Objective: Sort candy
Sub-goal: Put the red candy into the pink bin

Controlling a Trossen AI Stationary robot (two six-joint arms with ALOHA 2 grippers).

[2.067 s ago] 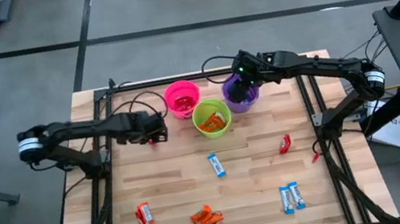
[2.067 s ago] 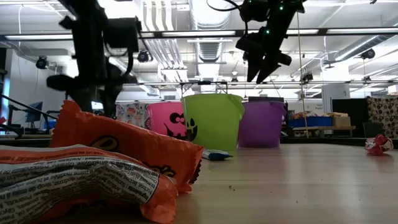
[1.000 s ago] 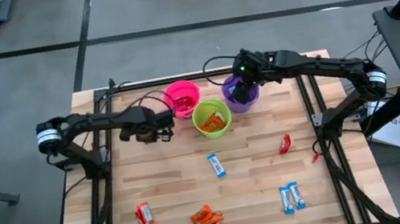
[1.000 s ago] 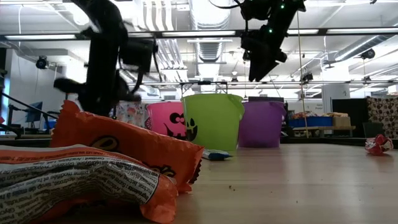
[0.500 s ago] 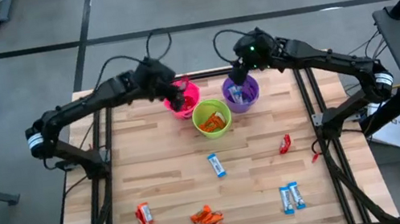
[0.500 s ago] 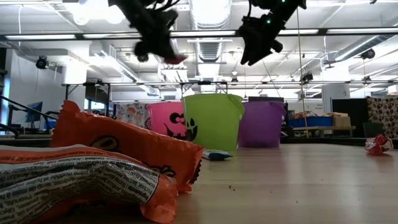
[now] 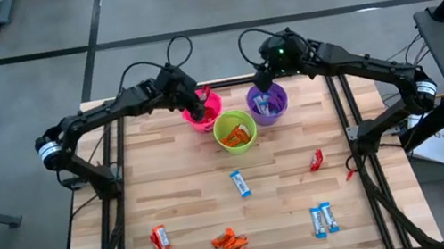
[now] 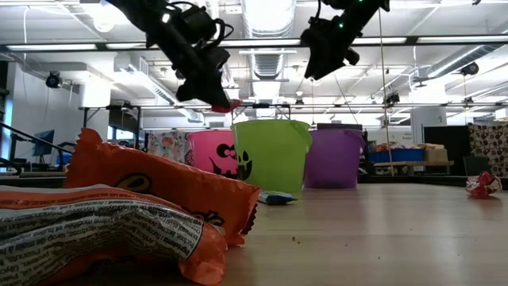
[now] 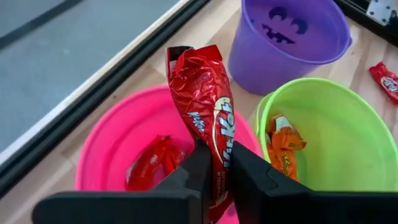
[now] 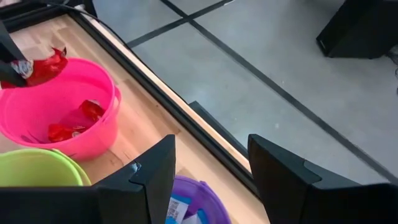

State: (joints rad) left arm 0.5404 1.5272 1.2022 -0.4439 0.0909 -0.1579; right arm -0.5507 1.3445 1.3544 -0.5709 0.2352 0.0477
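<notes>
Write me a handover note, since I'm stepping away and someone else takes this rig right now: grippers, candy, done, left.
Left gripper: shut on a red candy, held above the pink cup.
Right gripper: open, empty, over the purple cup.
Done: red candies lie in the pink cup, orange ones in the green cup, blue-and-white in the purple cup.
Left: release the held red candy into the pink cup. On the table remain one blue candy, a blue pair, two red candies, and orange candies.
</notes>
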